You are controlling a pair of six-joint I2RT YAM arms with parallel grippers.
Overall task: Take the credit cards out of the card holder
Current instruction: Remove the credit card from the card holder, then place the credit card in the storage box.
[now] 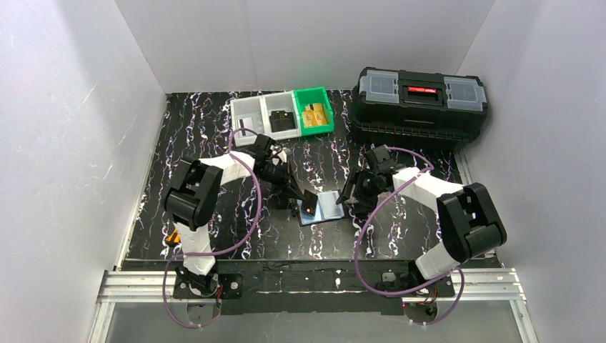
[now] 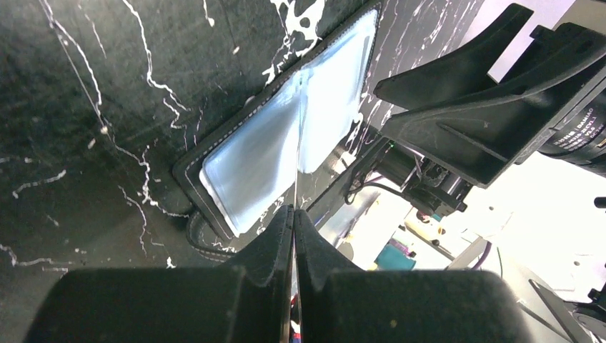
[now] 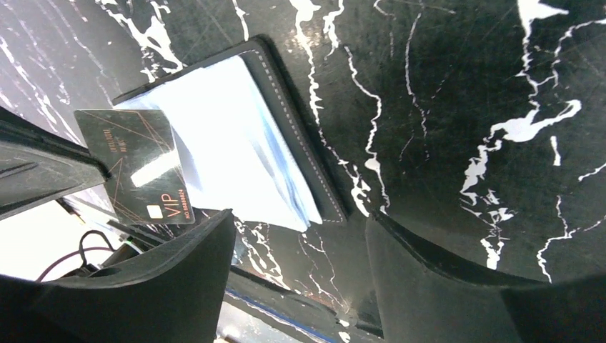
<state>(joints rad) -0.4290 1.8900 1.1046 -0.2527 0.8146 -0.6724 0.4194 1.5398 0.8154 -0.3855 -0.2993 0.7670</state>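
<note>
Bins in a row at the far side of the counter [image 1: 286, 239], left of centre: grey bin [image 1: 246, 118], second grey bin [image 1: 281, 114], then green bin [image 1: 314, 109] with something gold-orange inside, too small to name.

Nearer, left arm reaching in toward the middle, left pincer [image 2: 294, 214] pressed together on a black credit card [image 3: 143, 168] and gripping it by one edge. In the left wrist view, only the card's thin edge visible between the fingers [image 2: 264, 250]. Card tilted up off the counter, printed "VIP" beside a small chip, held over the left part of the card holder [image 1: 329, 207]. Whether its lower edge touches a pocket: cannot tell.

Card holder lying open and flat at mid-counter, between the two pincers, with a black stitched border around shiny pale blue-grey pockets.

Just right of it, right pincer [image 3: 299, 227] with jaws apart, gripping nothing. Fingers [image 3: 443, 286] low beside the holder's right edge; contact with the holder not clear from any view.

Far right at the back, black toolbox [image 1: 421, 103] with grey-lidded compartments on top, lid shut, well apart from the card holder.
</note>
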